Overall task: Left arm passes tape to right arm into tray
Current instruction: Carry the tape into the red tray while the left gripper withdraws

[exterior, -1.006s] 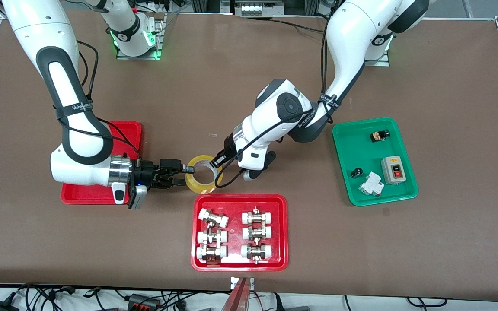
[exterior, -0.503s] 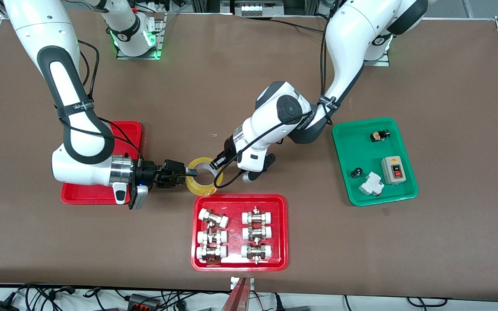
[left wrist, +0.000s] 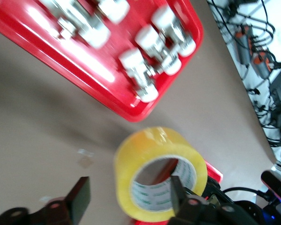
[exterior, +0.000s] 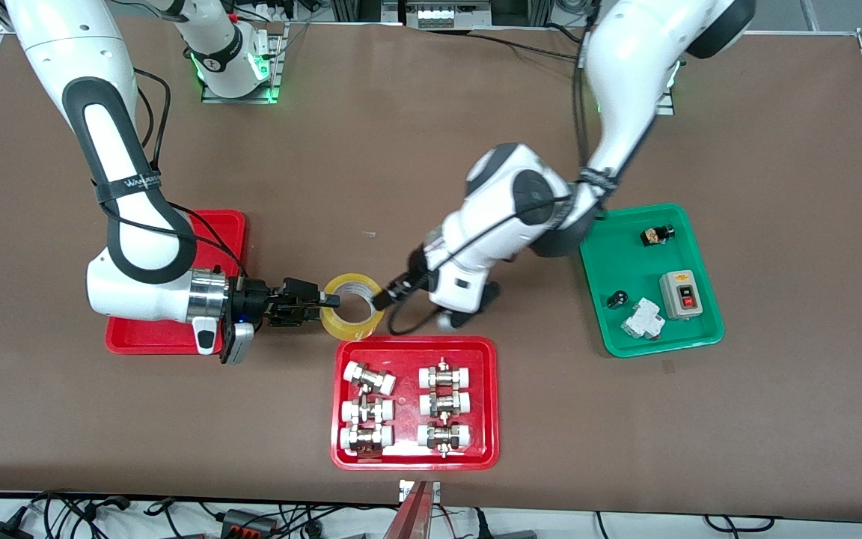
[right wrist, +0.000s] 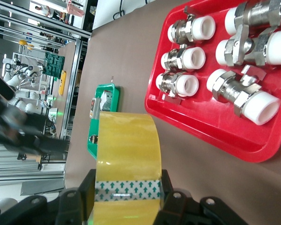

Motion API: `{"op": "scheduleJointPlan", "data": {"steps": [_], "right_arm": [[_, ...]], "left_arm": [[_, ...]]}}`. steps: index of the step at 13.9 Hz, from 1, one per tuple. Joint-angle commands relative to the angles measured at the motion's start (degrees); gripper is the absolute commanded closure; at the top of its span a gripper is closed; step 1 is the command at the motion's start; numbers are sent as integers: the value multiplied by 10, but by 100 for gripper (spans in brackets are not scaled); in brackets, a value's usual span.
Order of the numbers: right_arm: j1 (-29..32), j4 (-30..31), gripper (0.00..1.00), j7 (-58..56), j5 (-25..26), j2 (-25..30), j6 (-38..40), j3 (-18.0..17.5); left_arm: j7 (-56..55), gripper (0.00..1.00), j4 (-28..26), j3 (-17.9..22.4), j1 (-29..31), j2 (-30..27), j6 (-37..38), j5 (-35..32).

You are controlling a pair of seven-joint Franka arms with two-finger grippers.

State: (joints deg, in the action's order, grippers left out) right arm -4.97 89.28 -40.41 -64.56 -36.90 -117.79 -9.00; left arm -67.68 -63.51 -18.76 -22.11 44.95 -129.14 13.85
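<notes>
Clamping the tape (exterior: 354,305) in my right gripper (exterior: 324,301) for traying, my left gripper (exterior: 384,301) spread open alongside it.

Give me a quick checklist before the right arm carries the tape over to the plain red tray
1. Right gripper clamped on the tape: ok; the right wrist view shows its fingers pinching the roll's wall.
2. Left gripper let go: ok; in the left wrist view its fingers stand apart, clear of the roll.
3. Left gripper out of the carry path: ok; it is toward the left arm's end of the table from the tape, while the plain red tray lies the other way.
4. Plain red tray has room: cannot tell; the right arm covers most of it.
5. Tray of fittings clear of the roll: ok; it is nearer the front camera.
</notes>
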Motion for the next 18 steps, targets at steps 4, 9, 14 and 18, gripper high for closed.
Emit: {"op": "scheduleJointPlan", "data": {"steps": [4,9,14,18], "right_arm": [[87,5,100,11,103,18,109,5],[203,5,100,-31,245,6,216,5],[271,5,100,-138,330,-34,221,5],[277,5,75,-142,396,-48,193,5]], "left_arm": [[14,0,-14,6,66,-94,220,-143],[172,0,-11,3,139,-167,401,-224],[467,0,-11,3,231,-208,509,-288],[492,0,-120,1,261,-279,485,-284]]}}
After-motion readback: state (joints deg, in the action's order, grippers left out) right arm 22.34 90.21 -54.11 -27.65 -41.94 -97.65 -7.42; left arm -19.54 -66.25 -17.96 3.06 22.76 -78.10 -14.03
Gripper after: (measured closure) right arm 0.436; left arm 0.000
